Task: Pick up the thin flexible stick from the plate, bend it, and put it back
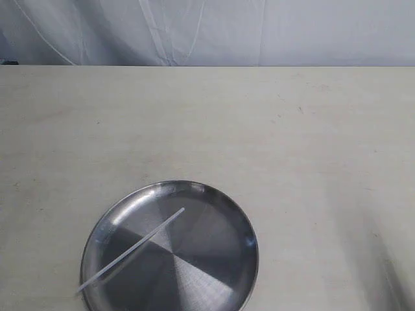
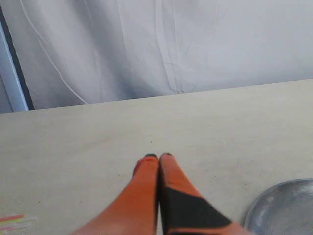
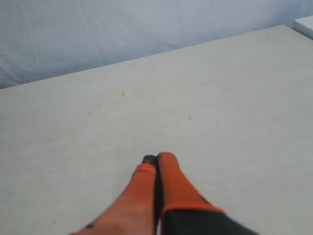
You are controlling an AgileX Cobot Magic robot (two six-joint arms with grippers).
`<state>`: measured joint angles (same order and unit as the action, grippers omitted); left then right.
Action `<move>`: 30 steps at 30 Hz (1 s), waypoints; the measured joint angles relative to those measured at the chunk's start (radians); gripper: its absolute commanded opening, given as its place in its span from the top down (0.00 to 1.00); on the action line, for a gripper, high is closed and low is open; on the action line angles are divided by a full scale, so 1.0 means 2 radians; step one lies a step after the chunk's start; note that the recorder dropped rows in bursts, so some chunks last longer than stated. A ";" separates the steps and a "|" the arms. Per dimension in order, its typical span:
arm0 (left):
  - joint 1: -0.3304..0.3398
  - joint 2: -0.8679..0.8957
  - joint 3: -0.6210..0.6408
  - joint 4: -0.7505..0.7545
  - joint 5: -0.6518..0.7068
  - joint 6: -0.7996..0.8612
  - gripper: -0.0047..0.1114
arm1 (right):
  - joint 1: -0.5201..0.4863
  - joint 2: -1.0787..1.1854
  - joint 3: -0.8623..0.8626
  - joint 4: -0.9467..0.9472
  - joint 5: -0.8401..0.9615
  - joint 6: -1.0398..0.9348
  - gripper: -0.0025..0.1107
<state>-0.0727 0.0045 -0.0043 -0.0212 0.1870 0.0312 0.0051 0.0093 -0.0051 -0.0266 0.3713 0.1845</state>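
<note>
The round steel plate [image 1: 214, 259] lies at the table's front, left of centre in the exterior view. The thin whitish stick [image 1: 133, 249] rests straight and diagonal on it, its lower end reaching past the plate's left rim. Neither gripper shows in the exterior view. In the left wrist view my left gripper [image 2: 159, 157] is shut with nothing between its orange fingers, hovering over bare table; the plate's rim [image 2: 274, 205] shows to one side. In the right wrist view my right gripper [image 3: 156, 157] is shut and empty above bare table, with no plate or stick in that view.
The pale tabletop [image 1: 207, 129] stretches back to a wrinkled white curtain [image 1: 207, 32]. A strip of coloured tape [image 2: 14, 221] lies on the table in the left wrist view. A white object's corner [image 3: 305, 24] sits at the table's far edge.
</note>
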 measured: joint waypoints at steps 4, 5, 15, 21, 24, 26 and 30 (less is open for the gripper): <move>0.000 0.000 0.000 0.000 0.000 0.000 0.96 | 0.000 0.000 0.000 0.000 0.000 0.000 0.98; 0.000 0.000 0.000 0.000 0.000 0.000 0.96 | 0.000 0.000 0.000 0.000 0.000 0.000 0.98; 0.000 0.000 0.000 0.000 0.000 0.000 0.96 | 0.000 0.000 0.001 0.006 -0.137 0.000 0.98; 0.000 0.000 0.000 0.000 0.000 0.000 0.96 | 0.000 0.000 0.001 0.066 -0.204 0.005 0.98; 0.000 0.000 0.000 0.000 0.000 0.000 0.96 | 0.000 0.000 0.001 0.069 -0.205 0.005 0.98; 0.000 0.000 0.000 0.000 -0.001 0.000 0.96 | 0.000 0.000 0.001 0.071 -0.205 0.005 0.98; 0.000 0.000 0.002 -0.041 -0.064 -0.004 0.96 | 0.000 0.000 0.001 0.081 -0.205 0.005 0.98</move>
<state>-0.0727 0.0045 0.0000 -0.1027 0.0581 0.0227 0.0051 0.0093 -0.0021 0.1347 -0.0386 0.1953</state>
